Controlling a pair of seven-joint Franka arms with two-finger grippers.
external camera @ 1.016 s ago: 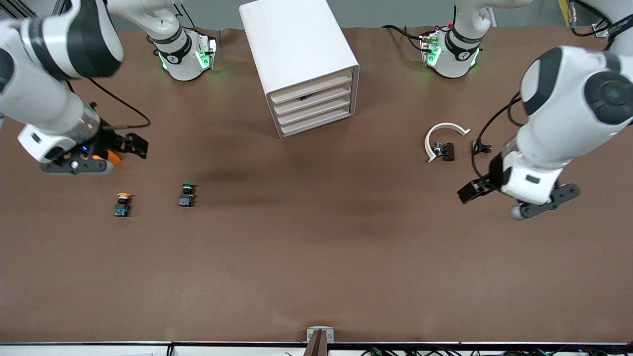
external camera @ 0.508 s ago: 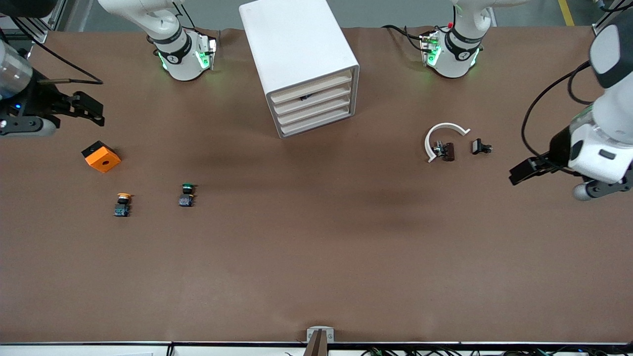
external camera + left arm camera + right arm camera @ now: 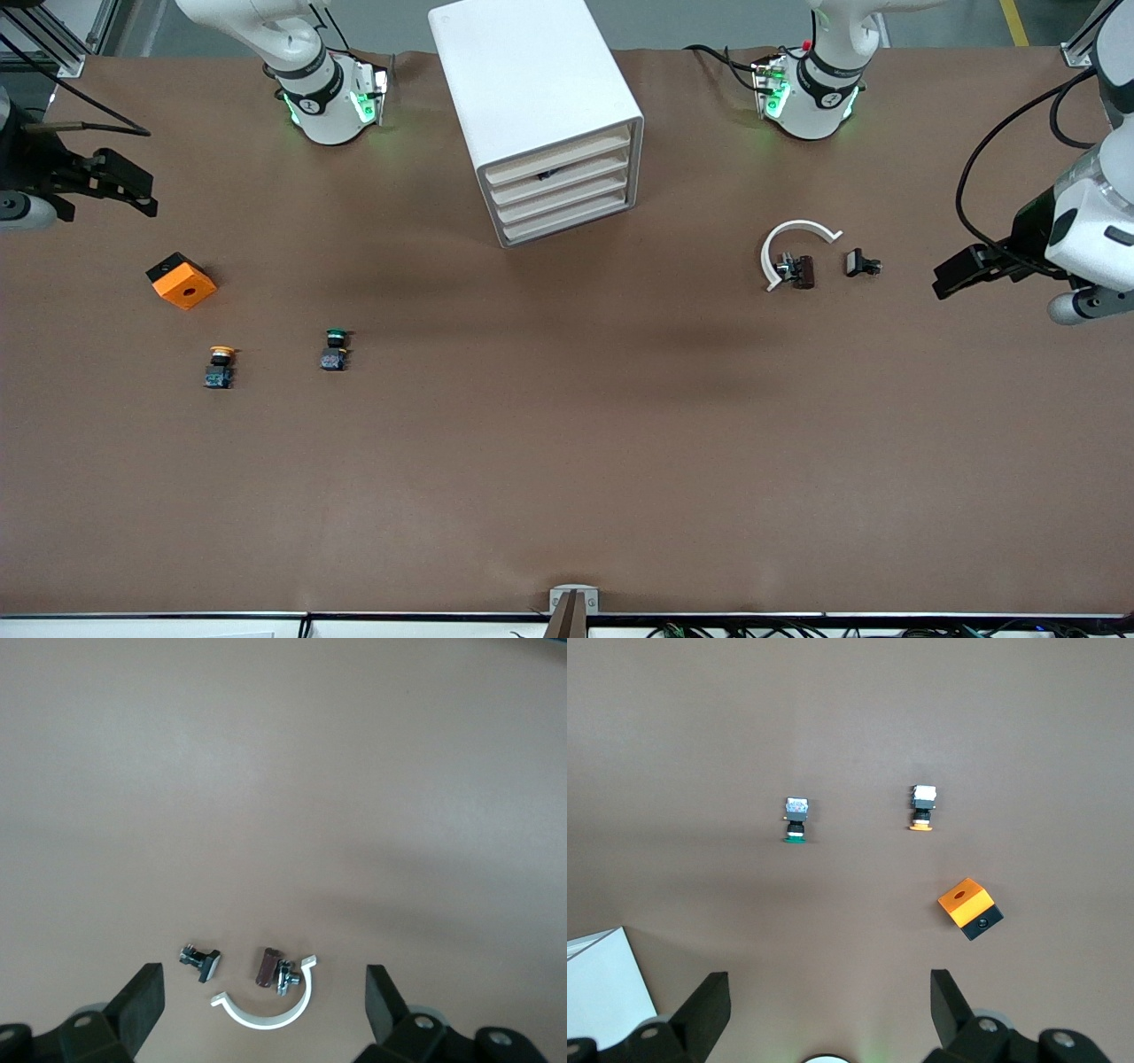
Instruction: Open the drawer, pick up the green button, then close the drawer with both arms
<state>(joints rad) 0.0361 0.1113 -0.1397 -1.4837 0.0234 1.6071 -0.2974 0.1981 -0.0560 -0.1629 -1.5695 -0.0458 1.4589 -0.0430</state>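
The button (image 3: 335, 348) with the green cap lies on its side on the brown table (image 3: 567, 461), toward the right arm's end and nearer to the front camera than the cabinet (image 3: 538, 115); the right wrist view shows it too (image 3: 795, 820). Beside it, closer to the right arm's end, lies the similar button with an orange-yellow cap (image 3: 219, 366), and farther from the front camera than that one sits the orange cube (image 3: 181, 280) with a hole in its top face. The white cabinet stands between the two arm bases with all four cream-fronted drawers pushed in; the drawer (image 3: 560, 162) second from the top shows a small dark mark at its front edge. The right gripper (image 3: 113, 184) hangs over the table's edge at the right arm's end, its fingers (image 3: 709, 1010) spread wide with nothing between them. The left gripper (image 3: 973, 268) hangs over the left arm's end of the table, likewise released, its fingers (image 3: 144, 1001) wide apart and bare. Near it on the table lie a white curved clip (image 3: 791, 245), a small brown part (image 3: 800, 271) touching the clip's inner side, and a small black part (image 3: 860, 263) just beside them.
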